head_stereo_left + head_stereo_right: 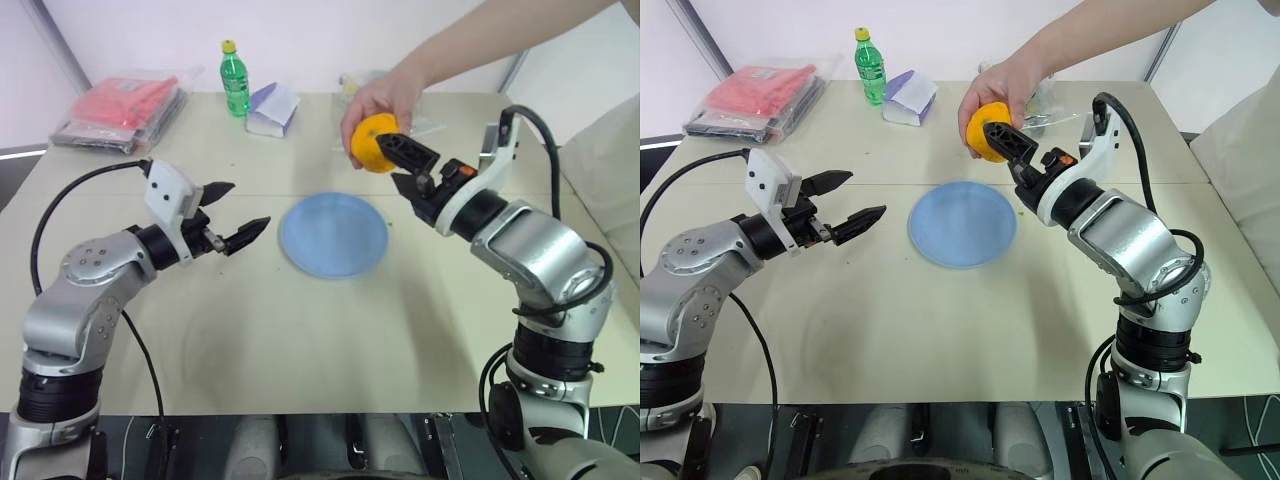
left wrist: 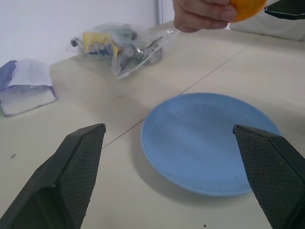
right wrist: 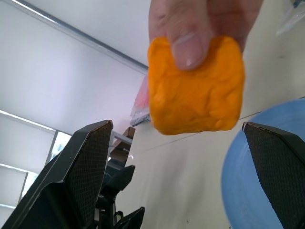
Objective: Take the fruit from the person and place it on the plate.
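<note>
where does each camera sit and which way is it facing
Head views: looking down over the table; both arms, left end effector, right end effector.
Left wrist view: along its open fingers at the plate.
Right wrist view: along its open fingers at the fruit in the person's hand.
Shared: plate, fruit, hand.

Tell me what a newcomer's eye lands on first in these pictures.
First, the bright orange fruit, held above the far side of the table by the person's hand, with the right gripper open right at it but not yet closed. Next, the light blue plate, bare at the table's middle, just below the handover. The left gripper hovers open beside the plate, holding nothing.
</note>
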